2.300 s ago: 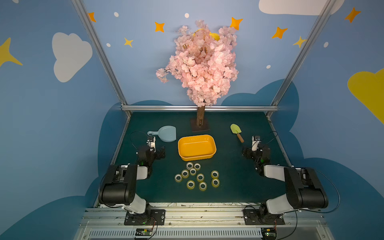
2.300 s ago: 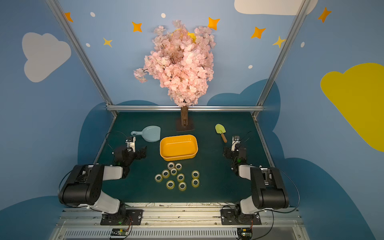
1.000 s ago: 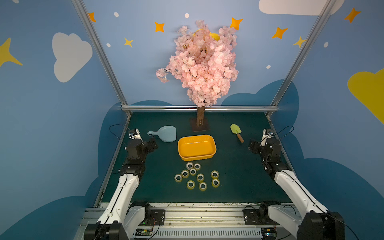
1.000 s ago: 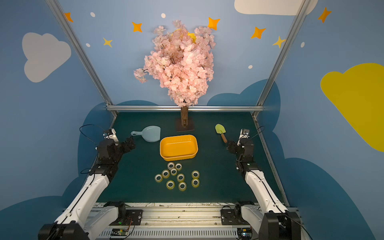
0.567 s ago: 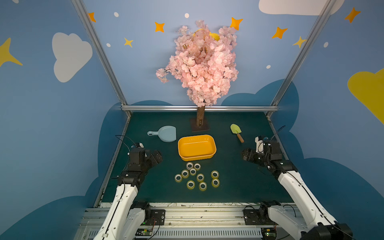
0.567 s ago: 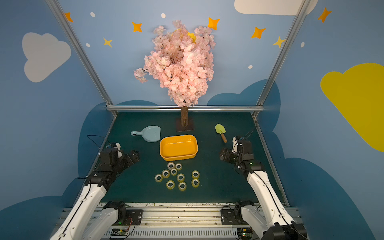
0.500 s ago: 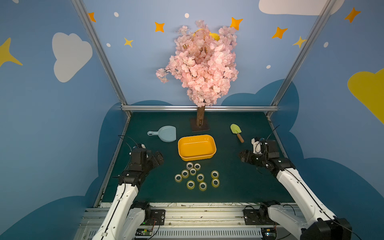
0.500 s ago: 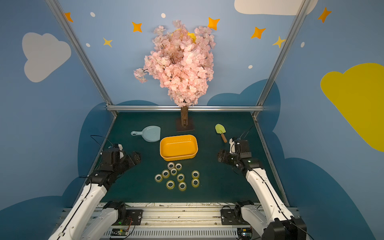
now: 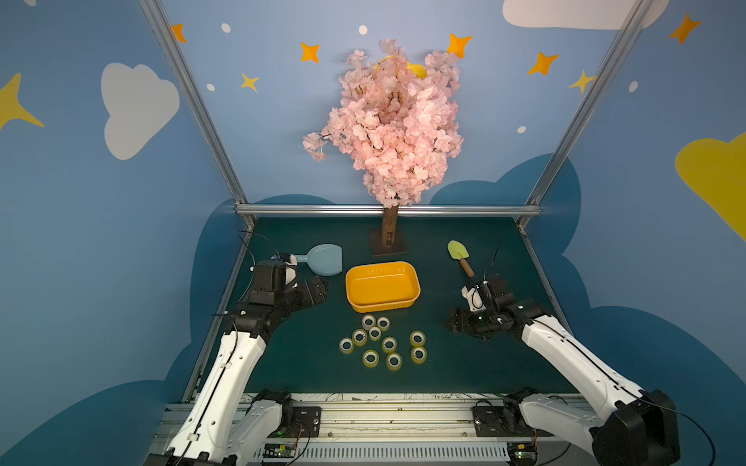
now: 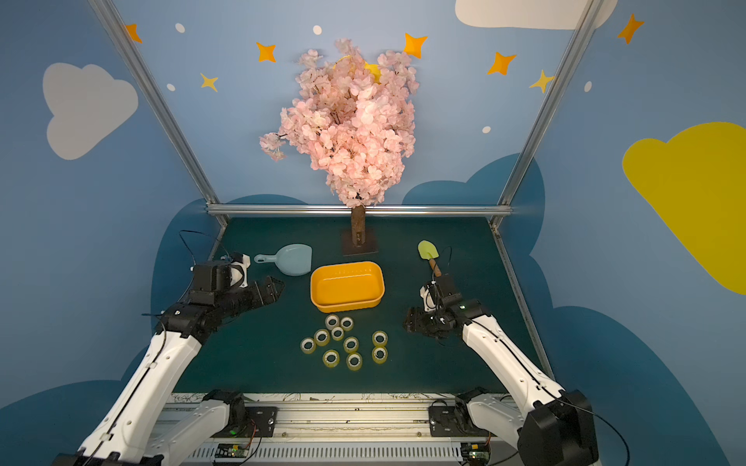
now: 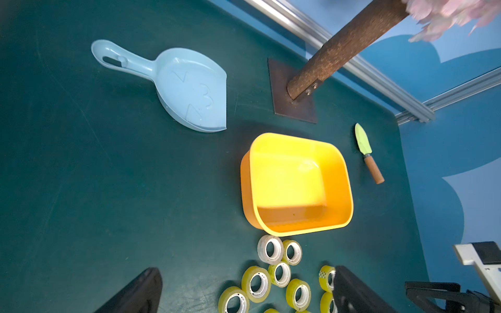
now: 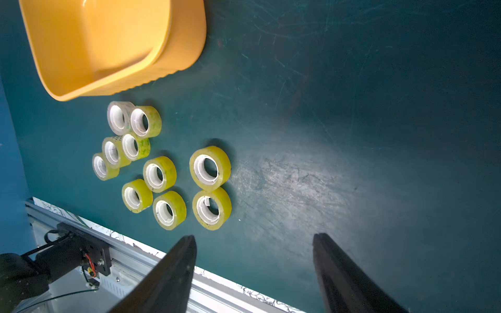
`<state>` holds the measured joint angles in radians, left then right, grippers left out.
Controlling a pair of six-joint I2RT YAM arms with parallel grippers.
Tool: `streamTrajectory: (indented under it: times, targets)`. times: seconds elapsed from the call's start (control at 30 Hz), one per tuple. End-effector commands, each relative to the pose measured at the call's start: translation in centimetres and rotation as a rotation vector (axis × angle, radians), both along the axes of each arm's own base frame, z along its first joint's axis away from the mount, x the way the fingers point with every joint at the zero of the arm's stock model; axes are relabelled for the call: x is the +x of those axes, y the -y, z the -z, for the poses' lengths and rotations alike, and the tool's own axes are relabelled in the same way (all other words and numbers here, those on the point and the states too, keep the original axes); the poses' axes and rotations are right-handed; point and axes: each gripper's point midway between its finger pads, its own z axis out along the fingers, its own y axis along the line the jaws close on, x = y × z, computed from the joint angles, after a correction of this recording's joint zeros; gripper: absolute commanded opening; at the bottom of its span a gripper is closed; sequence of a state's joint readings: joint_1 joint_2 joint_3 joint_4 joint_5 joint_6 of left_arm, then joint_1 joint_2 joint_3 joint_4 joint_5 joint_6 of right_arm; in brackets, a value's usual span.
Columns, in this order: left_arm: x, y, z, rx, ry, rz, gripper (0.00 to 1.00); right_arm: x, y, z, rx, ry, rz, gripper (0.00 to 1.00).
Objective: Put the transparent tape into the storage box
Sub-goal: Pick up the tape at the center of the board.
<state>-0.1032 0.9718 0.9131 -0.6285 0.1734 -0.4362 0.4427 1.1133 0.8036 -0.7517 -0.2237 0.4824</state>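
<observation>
Right claw [image 12: 254, 239] stands with jaws apart and empty, and left claw [image 9: 319, 289] is likewise apart and empty: judged to be the approach step, no tape yet taken. Ten tape rolls [image 12: 224, 168] lie clustered between the two claws, the closest pair near and ahead of the right claw. Each lies flat, core hole up, with no long axis, so the next move calls for straddling one roll's wall and closing. The box [image 12: 176, 67] sits just beyond the cluster, empty, mouth up, long axis running claw to claw.
</observation>
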Motion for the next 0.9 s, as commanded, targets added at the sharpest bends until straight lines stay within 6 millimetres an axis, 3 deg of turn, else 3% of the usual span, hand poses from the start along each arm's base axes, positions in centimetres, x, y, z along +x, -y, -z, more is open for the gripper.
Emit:
streamTrajectory:
  times: [0.0,0.4,0.63,0.87]
  targets:
    - [0.1,0.9,1.6,0.008,-0.029,0.081,1.00,-0.6,-0.3,0.1,-0.023,-0.022,0.007,0.73]
    - [-0.4,0.3,2.0,0.019,-0.025,0.068,1.00,0.2,-5.0,2.4,-0.004,-0.093,-0.058,0.66]
    - [-0.4,0.2,3.4,0.024,-0.103,0.069,1.00,0.6,-7.6,4.7,-0.071,-0.146,-0.124,0.63]
    - [-0.3,0.3,3.5,0.023,-0.115,0.073,1.00,0.3,-7.8,6.8,-0.200,-0.187,-0.153,0.60]
